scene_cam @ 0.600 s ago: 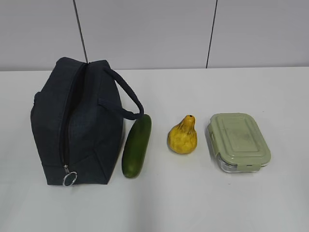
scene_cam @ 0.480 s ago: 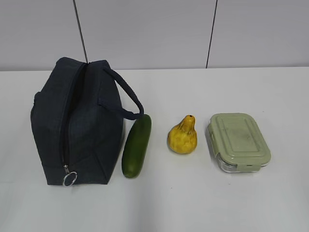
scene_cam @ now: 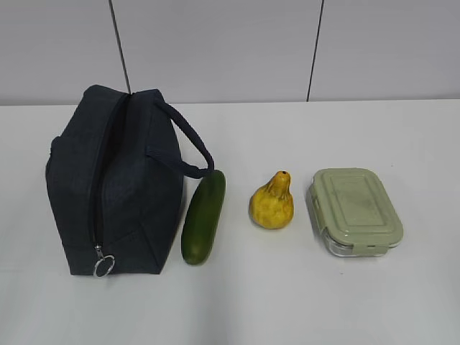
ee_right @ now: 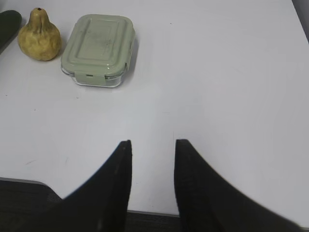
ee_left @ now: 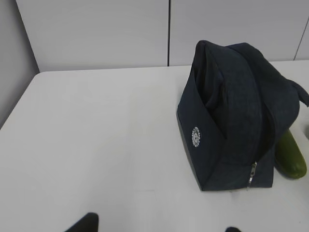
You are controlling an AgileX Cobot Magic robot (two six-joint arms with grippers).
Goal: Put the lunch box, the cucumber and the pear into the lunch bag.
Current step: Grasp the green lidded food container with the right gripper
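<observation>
The navy lunch bag [scene_cam: 115,183] stands at the left, zipper open, its ring pull [scene_cam: 103,267] at the near end; it also shows in the left wrist view [ee_left: 236,121]. The dark green cucumber [scene_cam: 203,216] lies right beside it and shows in the left wrist view [ee_left: 291,155]. The yellow pear [scene_cam: 272,202] stands upright in the middle, also in the right wrist view [ee_right: 39,36]. The lunch box [scene_cam: 354,210] with sage lid lies at the right, also in the right wrist view [ee_right: 98,49]. My left gripper [ee_left: 157,228] is open, far left of the bag. My right gripper [ee_right: 152,143] is open and empty, near the table's front edge.
The white table [scene_cam: 287,302] meets a grey panelled wall [scene_cam: 215,50] at the back. The table's near edge [ee_right: 149,213] lies under my right fingers. The table's left edge [ee_left: 19,101] shows in the left wrist view.
</observation>
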